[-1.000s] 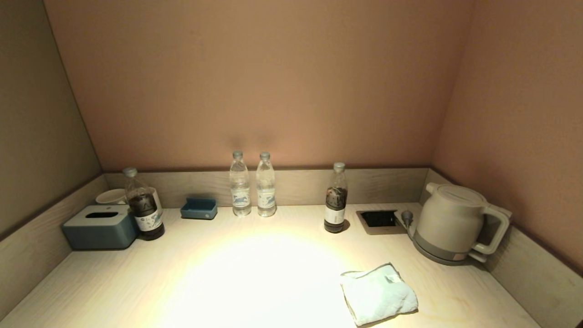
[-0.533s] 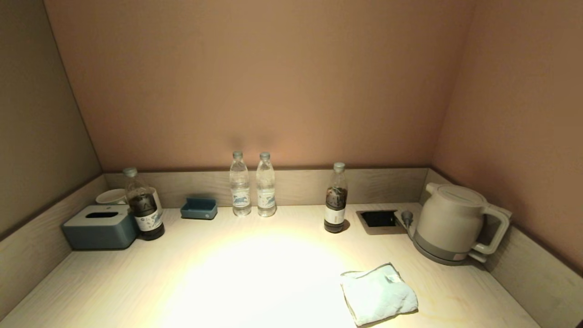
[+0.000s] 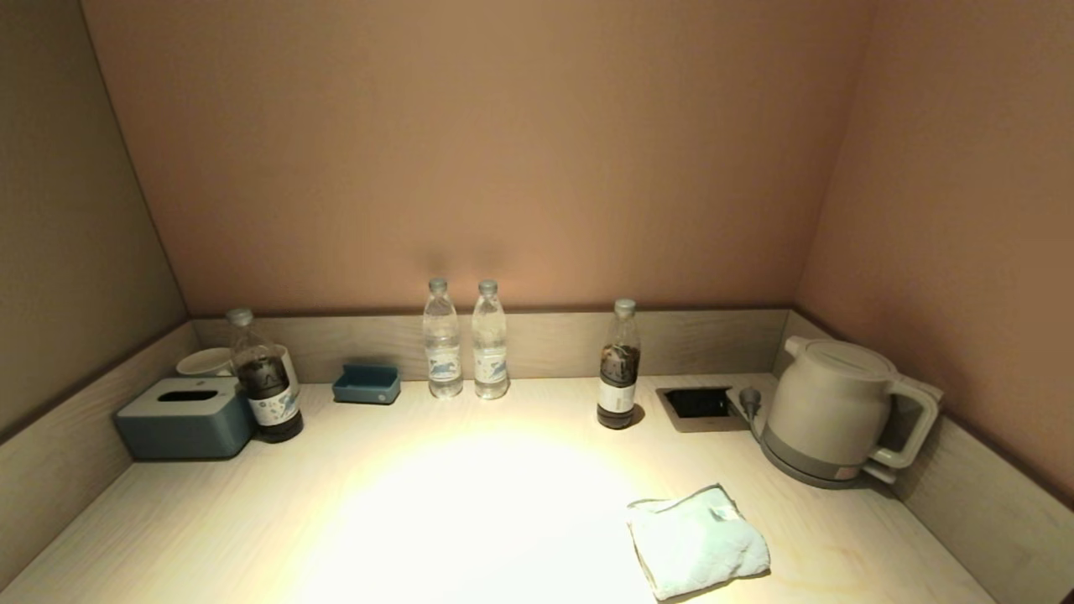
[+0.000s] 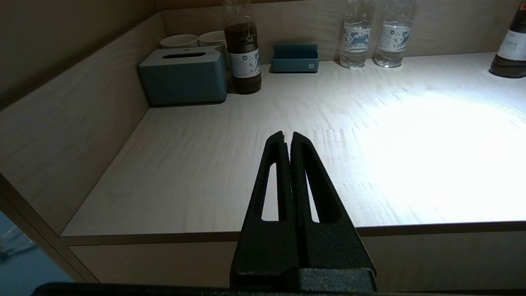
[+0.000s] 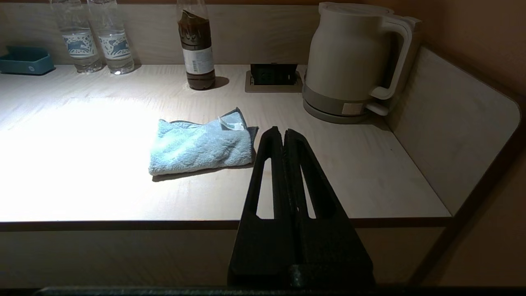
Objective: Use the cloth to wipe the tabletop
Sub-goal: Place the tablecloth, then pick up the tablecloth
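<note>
The pale blue cloth [image 3: 696, 541] lies folded on the beige tabletop [image 3: 252, 520] near its front right; it also shows in the right wrist view [image 5: 201, 144]. The tabletop has a low grey-wood rim [image 3: 713, 340] and a black recess [image 3: 696, 403]. Neither gripper shows in the head view. My right gripper [image 5: 283, 132] is shut and empty, held before the table's front edge, beside the cloth and apart from it. My left gripper [image 4: 287, 135] is shut and empty, before the front edge on the left side.
At the back stand a blue-grey tissue box [image 3: 185, 417], a dark bottle [image 3: 264, 377], white cups [image 3: 205, 361], a small blue tray [image 3: 367, 383], two clear water bottles [image 3: 466, 340] and another dark bottle [image 3: 619, 365]. A beige kettle [image 3: 835, 411] stands at the right.
</note>
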`<state>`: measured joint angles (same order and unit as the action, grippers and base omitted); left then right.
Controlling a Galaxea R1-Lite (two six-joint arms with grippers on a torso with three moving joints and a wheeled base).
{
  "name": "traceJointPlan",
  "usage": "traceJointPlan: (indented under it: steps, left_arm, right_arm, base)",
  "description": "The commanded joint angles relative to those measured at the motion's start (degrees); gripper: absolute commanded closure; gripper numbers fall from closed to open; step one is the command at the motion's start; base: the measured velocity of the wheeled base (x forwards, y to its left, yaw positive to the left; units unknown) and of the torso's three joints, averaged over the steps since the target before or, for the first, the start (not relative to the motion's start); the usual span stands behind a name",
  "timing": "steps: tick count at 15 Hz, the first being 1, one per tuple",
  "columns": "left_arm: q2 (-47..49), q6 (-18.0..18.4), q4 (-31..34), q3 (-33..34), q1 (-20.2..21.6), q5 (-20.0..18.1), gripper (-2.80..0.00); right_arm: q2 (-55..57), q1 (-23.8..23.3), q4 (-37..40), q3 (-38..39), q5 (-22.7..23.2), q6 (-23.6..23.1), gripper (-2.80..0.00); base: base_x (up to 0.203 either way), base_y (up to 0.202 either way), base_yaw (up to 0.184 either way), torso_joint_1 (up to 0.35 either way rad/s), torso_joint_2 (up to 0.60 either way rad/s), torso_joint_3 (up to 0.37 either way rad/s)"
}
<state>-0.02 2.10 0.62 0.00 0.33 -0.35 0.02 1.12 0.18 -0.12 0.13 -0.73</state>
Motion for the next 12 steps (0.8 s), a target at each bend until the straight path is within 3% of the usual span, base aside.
traceJointPlan:
  steps: [1, 6, 12]
  left_arm:
    - [0.02, 0.01, -0.01, 0.0, 0.02, 0.0, 0.0]
    - [0.02, 0.01, -0.01, 0.0, 0.02, 0.0, 0.0]
    - [0.02, 0.01, -0.01, 0.0, 0.02, 0.0, 0.0]
  right_arm:
    - [0.06, 0.02, 0.36, -0.72, -0.18, -0.76, 0.0]
    - [5.97, 0.04, 6.64, -10.33, 0.9, -4.33, 0.0]
    - [40.15, 1.76, 4.66, -18.64, 8.74, -4.27, 0.0]
  base:
    - [0.0, 0.0, 0.0, 0.0, 0.0, 0.0]
    - [0.0, 0.0, 0.0, 0.0, 0.0, 0.0]
    - [0.0, 0.0, 0.0, 0.0, 0.0, 0.0]
